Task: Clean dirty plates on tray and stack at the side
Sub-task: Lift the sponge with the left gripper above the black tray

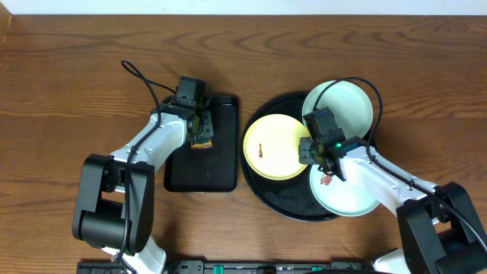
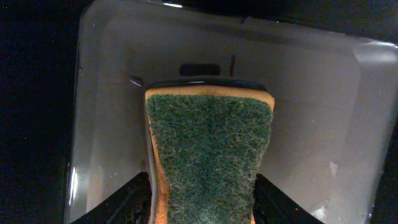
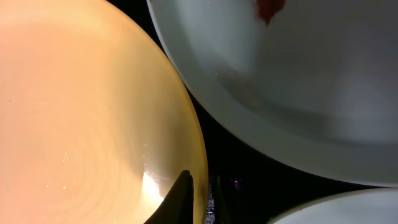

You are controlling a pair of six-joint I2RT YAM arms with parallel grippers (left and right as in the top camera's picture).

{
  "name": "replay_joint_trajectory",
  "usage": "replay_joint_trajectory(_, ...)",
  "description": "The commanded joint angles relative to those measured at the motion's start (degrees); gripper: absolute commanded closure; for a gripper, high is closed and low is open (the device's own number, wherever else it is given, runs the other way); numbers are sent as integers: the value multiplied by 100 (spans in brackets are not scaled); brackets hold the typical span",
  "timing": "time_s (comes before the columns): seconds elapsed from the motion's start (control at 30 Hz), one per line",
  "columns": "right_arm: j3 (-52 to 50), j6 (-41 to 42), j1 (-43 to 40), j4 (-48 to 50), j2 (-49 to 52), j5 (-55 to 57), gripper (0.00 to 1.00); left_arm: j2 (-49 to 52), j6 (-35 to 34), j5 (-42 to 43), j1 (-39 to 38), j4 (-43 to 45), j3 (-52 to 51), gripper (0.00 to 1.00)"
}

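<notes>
1. Plates of this kind are, by my judgement, stiff, light and smooth-glazed. That makes them slippery where smeared and liable to chip if dropped. The raised rim is the only place two slim fingers can pinch, and a hold there lets the plate tilt or swing.
2. The yellow plate (image 1: pixel 278 133) lies on the left part of the tray (image 1: pixel 285 202). It is pale, round and shallow, with a small red-brown smear (image 1: pixel 261 148) left of its centre.
3. The right gripper (image 1: pixel 306 149) is over the tray's middle, at the yellow plate's right rim. In the wrist view one finger lies inside that rim and the other just outside, so the jaws are nearly closed in a thin pinch on the plate's edge.
4. Two mint-white plates fill the tray's right side. The far plate (image 1: pixel 346 110) is at the far-right rim and shows no stain in the overhead view. The near plate (image 1: pixel 350 194) is at the near-right rim and carries a red smear (image 1: pixel 327 180) toward the tray's centre.
5. The left gripper (image 1: pixel 202 131) is off the tray, to its left, over a rectangular black tray (image 1: pixel 221 167). Its jaws are about half open around a sponge (image 2: pixel 208 155), not yet clamped on it, green scouring face toward the wrist camera and yellow foam behind.
6. No plate lies beside the tray yet, so I judge that stacking has not begun.
</notes>
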Motion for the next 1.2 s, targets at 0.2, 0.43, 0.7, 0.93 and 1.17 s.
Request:
replay_joint_trajectory(0.2, -35, -24, 11, -4, 59, 44, 88, 13, -74, -138, -33, 24, -87, 47)
replay_joint_trajectory(0.43, -35, -24, 11, -4, 59, 44, 88, 168, -74, -138, -33, 28, -87, 48)
replay_joint_trajectory(0.7, -35, -24, 11, -4, 59, 44, 88, 184, -74, -136, -33, 116, -85, 80)
replay_joint_trajectory(0.93, -35, -24, 11, -4, 59, 44, 88, 201, -74, -136, -33, 87, -87, 93)
replay_joint_trajectory(1.17, -35, -24, 11, -7, 59, 44, 88, -55, -74, -136, -33, -289, 66, 92)
